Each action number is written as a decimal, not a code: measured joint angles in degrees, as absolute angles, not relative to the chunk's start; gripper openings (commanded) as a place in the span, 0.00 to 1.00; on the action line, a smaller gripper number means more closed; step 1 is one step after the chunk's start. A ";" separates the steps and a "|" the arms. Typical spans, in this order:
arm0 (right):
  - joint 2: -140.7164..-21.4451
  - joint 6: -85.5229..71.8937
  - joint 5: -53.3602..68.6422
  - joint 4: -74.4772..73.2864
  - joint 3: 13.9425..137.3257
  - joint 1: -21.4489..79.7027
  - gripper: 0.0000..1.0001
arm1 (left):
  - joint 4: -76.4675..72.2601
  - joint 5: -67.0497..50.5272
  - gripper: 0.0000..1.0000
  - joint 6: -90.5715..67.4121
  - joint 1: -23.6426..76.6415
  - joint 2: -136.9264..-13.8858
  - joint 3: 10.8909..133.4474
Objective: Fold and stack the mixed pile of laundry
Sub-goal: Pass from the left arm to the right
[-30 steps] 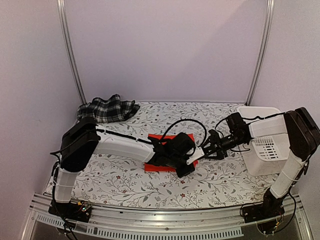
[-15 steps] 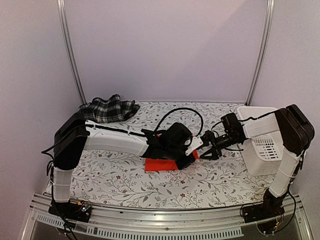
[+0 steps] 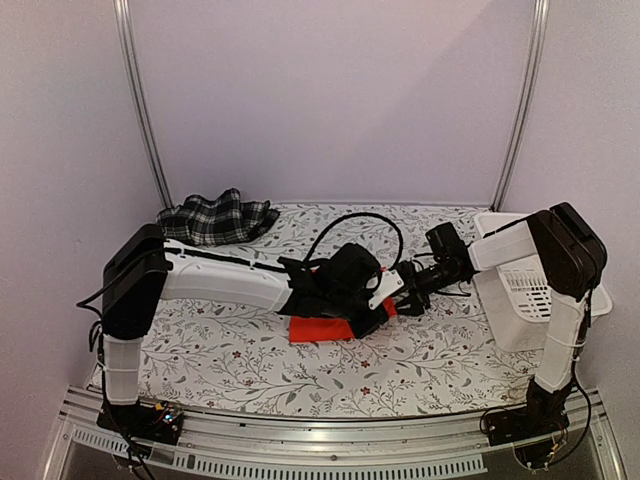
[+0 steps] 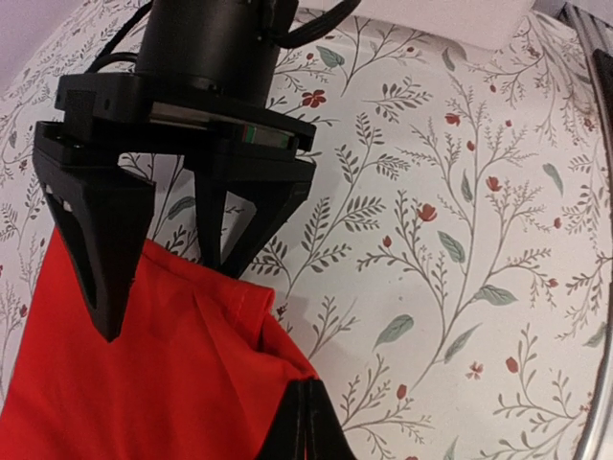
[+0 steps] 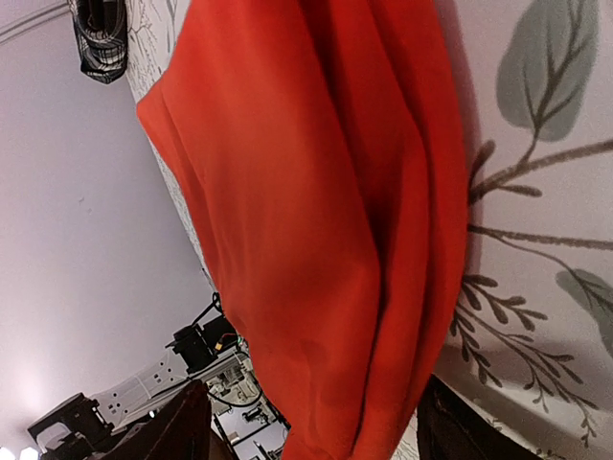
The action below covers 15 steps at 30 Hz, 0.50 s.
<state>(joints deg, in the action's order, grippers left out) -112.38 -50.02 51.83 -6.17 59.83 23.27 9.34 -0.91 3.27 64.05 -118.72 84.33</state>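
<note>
The red shirt (image 3: 320, 329) lies bunched at the middle of the floral table cover (image 3: 240, 350). My left gripper (image 3: 390, 304) is at its right end, shut on a fold of the shirt's edge (image 4: 144, 383), with the fingertips (image 4: 308, 426) pressed together. My right gripper (image 3: 405, 288) comes in from the right. In the left wrist view its black fingers (image 4: 101, 249) stand apart over the same edge. Red cloth (image 5: 306, 192) fills the gap between its open jaws in the right wrist view. The plaid garment (image 3: 215, 220) lies crumpled at the back left.
A white plastic basket (image 3: 528, 295) stands at the right edge of the table, behind my right arm. The left arm stretches low across the table's middle. A metal rail (image 3: 300, 440) runs along the near edge.
My left gripper has lifted the shirt's right edge a little. My right gripper has moved left onto that edge with its jaws wider.
</note>
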 measured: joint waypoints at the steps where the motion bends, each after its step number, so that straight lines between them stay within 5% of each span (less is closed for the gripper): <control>1: -112.46 -50.17 51.48 -6.55 59.88 23.29 0.73 | 9.26 -0.84 0.00 3.20 64.05 -118.58 84.34; 15: -119.81 -54.30 52.21 -4.43 67.05 23.64 0.53 | 7.79 -3.03 0.00 2.96 63.83 -115.42 82.26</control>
